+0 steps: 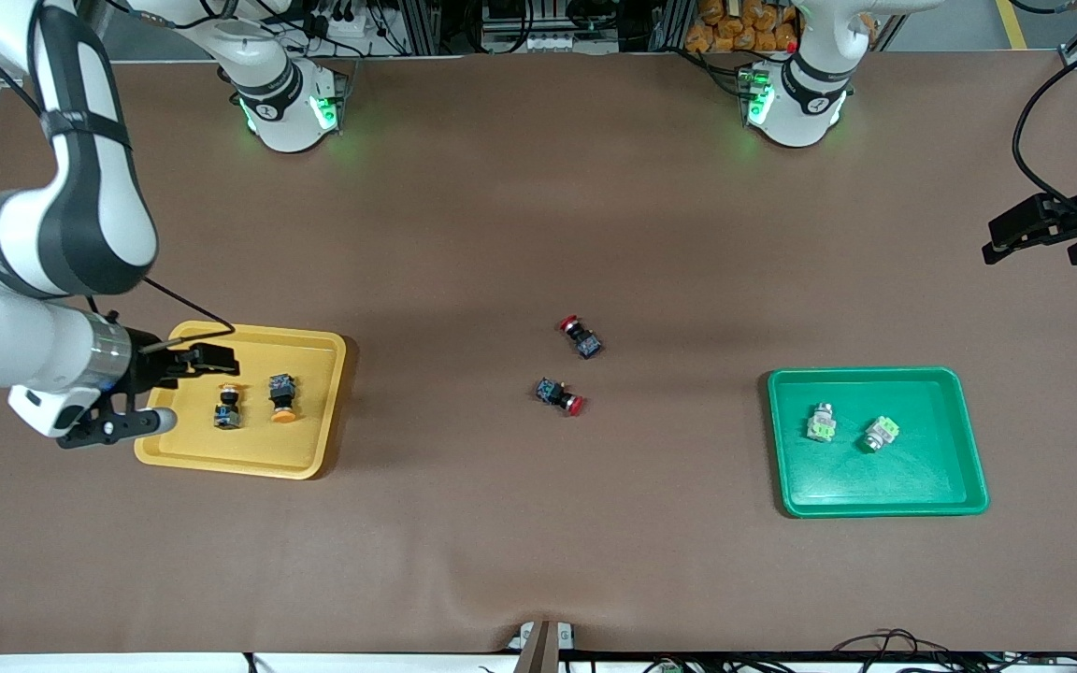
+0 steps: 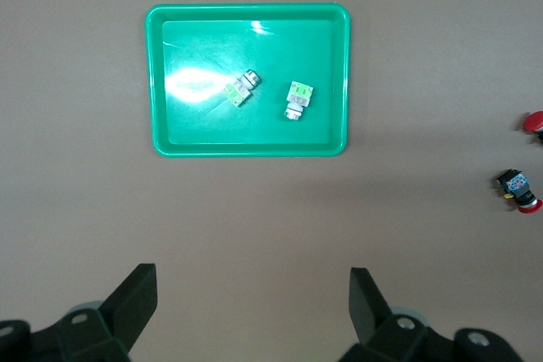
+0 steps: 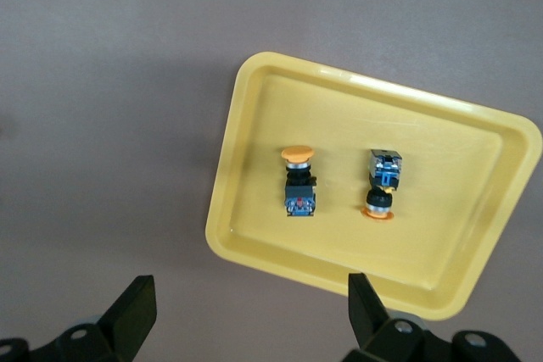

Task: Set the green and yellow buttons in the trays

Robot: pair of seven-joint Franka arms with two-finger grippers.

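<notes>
Two yellow buttons point(image 1: 229, 407) point(image 1: 282, 396) with black bodies lie on their sides in the yellow tray point(image 1: 249, 465). In the right wrist view both yellow buttons point(image 3: 299, 180) point(image 3: 382, 182) lie apart inside the yellow tray point(image 3: 222, 201). My right gripper point(image 1: 194, 391) point(image 3: 252, 303) hangs open and empty over that tray's edge. Two green buttons point(image 1: 820, 422) point(image 1: 879, 433) rest in the green tray point(image 1: 875, 509). They show as green buttons point(image 2: 240, 89) point(image 2: 297, 99) in the green tray point(image 2: 246, 150) in the left wrist view. My left gripper point(image 1: 1006, 241) point(image 2: 253, 294) is open and empty, high over bare table at the left arm's end.
Two red-capped buttons point(image 1: 581, 336) point(image 1: 560, 394) lie on the brown table mat midway between the trays, also seen as red-capped buttons point(image 2: 519, 190) point(image 2: 534, 120) at the edge of the left wrist view. A black cable point(image 1: 1029, 121) loops above the left gripper.
</notes>
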